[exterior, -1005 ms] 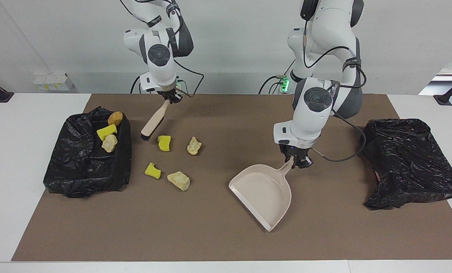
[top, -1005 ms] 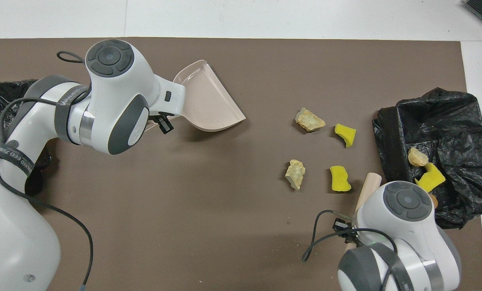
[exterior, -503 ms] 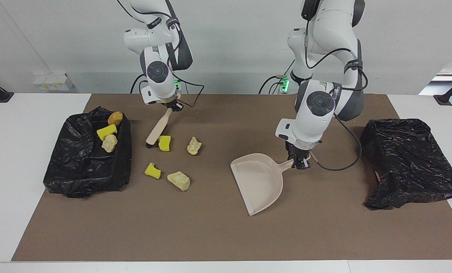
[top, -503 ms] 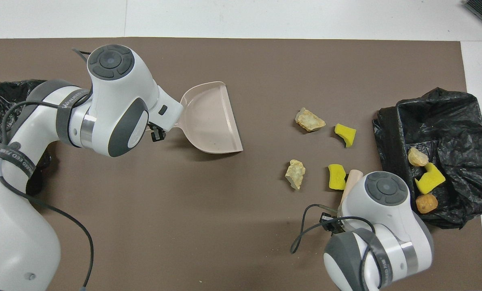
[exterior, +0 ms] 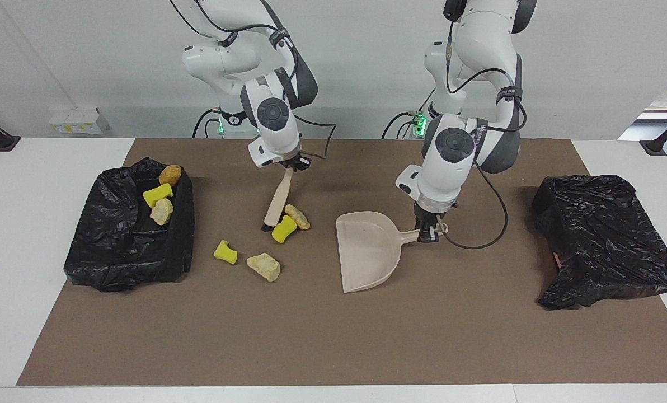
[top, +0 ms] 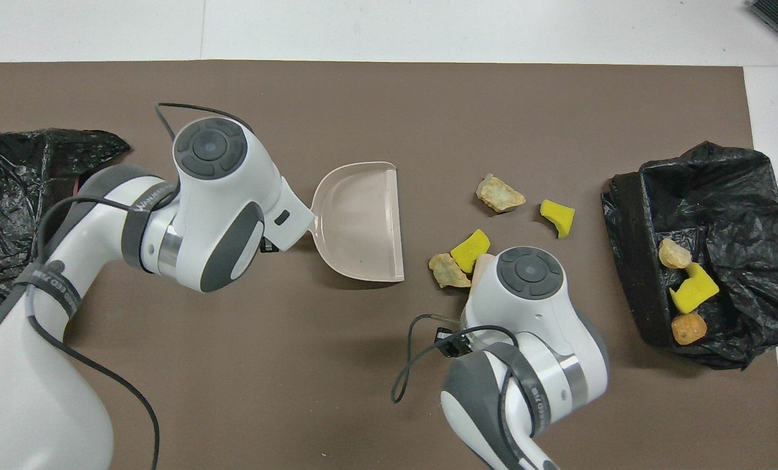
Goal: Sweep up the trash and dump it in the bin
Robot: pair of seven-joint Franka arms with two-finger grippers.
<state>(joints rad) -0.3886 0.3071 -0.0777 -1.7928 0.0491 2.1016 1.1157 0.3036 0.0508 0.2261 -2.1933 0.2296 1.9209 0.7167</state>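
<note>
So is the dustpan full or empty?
Empty. The dustpan shows only its bare beige inside; the yellow piece and cream lump lie on the mat beside it.

Four trash chunks point(exterior: 263, 266) on mat, three point(exterior: 161, 211) in bin point(exterior: 115, 246)

Robot lab: bare white walls, brown mat point(exterior: 311, 336).

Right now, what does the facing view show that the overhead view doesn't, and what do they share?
Only the facing view shows the right gripper clamping the brush, and the left gripper on the dustpan handle. Only the overhead view shows the dustpan's inside from straight above. Both show four trash pieces on the mat and three in the bin.
</note>
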